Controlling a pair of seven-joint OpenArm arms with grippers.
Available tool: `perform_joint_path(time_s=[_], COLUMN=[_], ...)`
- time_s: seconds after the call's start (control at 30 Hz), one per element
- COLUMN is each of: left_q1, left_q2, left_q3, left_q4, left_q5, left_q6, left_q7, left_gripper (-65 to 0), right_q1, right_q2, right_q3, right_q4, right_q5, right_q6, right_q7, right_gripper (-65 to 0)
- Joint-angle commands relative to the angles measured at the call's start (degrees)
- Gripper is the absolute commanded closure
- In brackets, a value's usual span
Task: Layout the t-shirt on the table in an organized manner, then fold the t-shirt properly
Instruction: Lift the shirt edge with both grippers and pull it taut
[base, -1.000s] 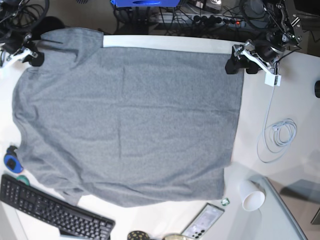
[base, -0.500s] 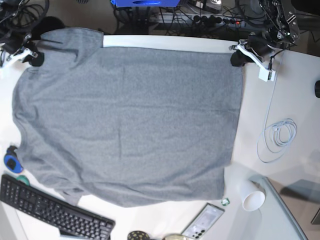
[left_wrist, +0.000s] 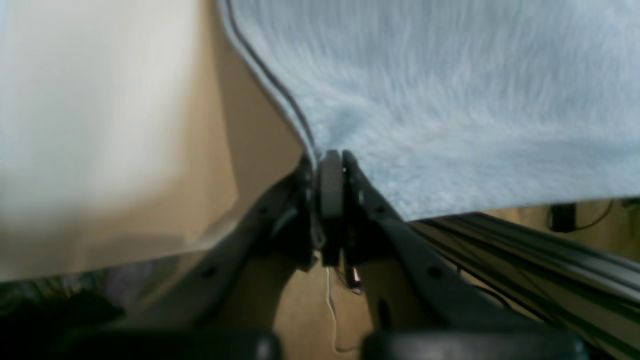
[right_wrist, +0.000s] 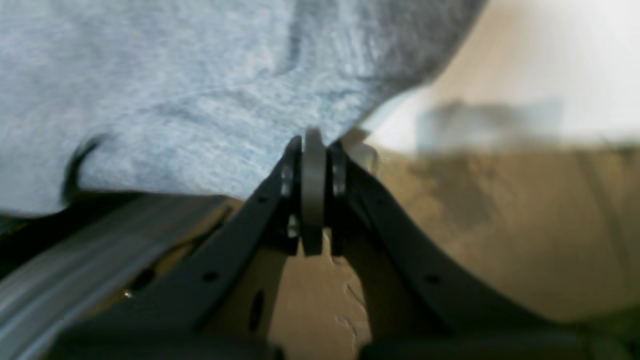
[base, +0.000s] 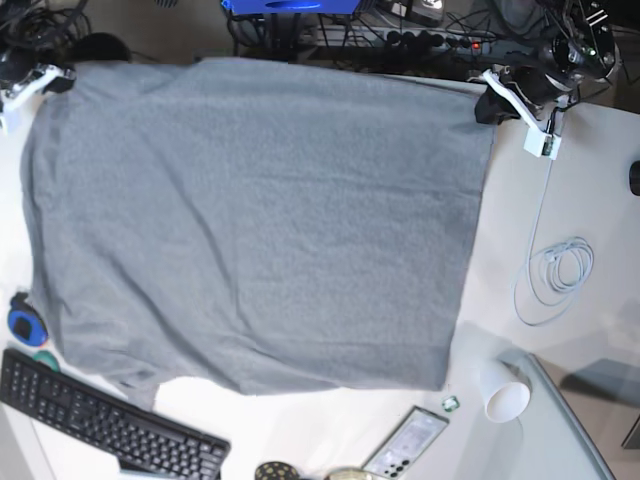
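Shirt position: the t-shirt (base: 260, 220) lies spread over most of the bench (base: 590, 200), filling the left and centre of the base view, its far edge now reaching past the bench's top rim.

Change: a second ago we saw a strip of white bench above the cloth at top centre; that strip is now covered, and the top edge runs straighter from upper left to upper right.

Left gripper (left_wrist: 330, 160): at upper right in the base view, jaws pressed together on the shirt's hemmed corner. A second ago they stood apart beside it.

Right gripper (right_wrist: 314, 142): at upper left in the base view, jaws pinching the other top corner, as before.

Meaning for the task: we judge both top corners are now held and drawn taut, so the layout step is nearly done and folding not yet begun. The lower left edge looks a little rumpled.

Containers: a white paper cup (base: 503, 392) stands upright at lower right, well apart from the shirt; we cannot tell whether anything is in it.

Nearby: a keyboard (base: 100, 425) at lower left, a phone (base: 406, 443) at bottom centre, a coiled white cable (base: 555, 270) at right.
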Motion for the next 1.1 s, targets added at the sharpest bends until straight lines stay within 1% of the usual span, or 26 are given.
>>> perform_joint_path(time_s=[0.0, 0.17, 0.4, 0.47, 0.6, 0.7, 0.83, 0.9, 0.97, 1.07], left_q1=[0.93, 4.01, 6.47, 6.38, 5.94, 5.42, 2.6, 1.11, -0.47, -2.76], left_q2=[-0.56, -0.56, -0.47, 0.14, 0.23, 0.23, 0.23, 0.23, 0.23, 0.23], left_q3=[-0.19, -0.45, -0.45, -0.54, -0.54, -0.54, -0.54, -0.54, -0.19, -0.01], left_q4=[1.81, 5.51, 12.19, 13.77, 14.56, 15.0, 15.09, 15.09, 14.91, 14.82], left_q5=[-0.78, -0.78, -0.87, -0.87, -0.87, -0.87, -0.87, -0.87, -0.87, -0.87], left_q6=[-0.07, 0.02, 0.02, 0.02, 0.02, 0.02, 0.11, 1.78, 3.54, 3.98], left_q7=[-0.82, -0.82, -0.73, -0.73, -0.73, -0.73, -0.64, -0.64, -0.64, -0.64], left_gripper=[0.0, 0.0, 0.0, 0.0, 0.0, 0.0, 0.0, 0.0, 0.0, 0.0], right_q1=[-0.03, -0.99, 1.03, 2.17, 3.23, 4.81, 7.97, 9.47, 11.49, 14.65], right_q2=[1.07, 1.07, 1.15, 1.33, 1.42, 1.42, 2.91, 3.53, 3.62, 2.91], right_q3=[0.4, 0.05, -0.13, -0.13, -0.13, -0.22, -0.75, -3.03, -4.35, -4.97], right_q4=[2.03, 6.34, 7.48, 7.48, 9.77, 11.96, 11.52, 11.08, 11.0, 11.0], right_q5=[0.47, 0.47, 0.38, 0.38, 0.38, 0.3, 0.12, -1.81, -5.42, -10.6], right_q6=[-0.32, -0.32, -0.32, -0.32, -0.32, -0.32, -0.32, -0.32, -0.32, -0.32], right_q7=[0.13, -2.15, -5.32, -5.76, -5.93, -8.13, -10.07, -9.72, -9.54, -9.54], right_gripper=[-0.2, -0.2, -0.2, -0.2, -0.2, -0.2, -0.2, -0.2, -0.2, -0.2])
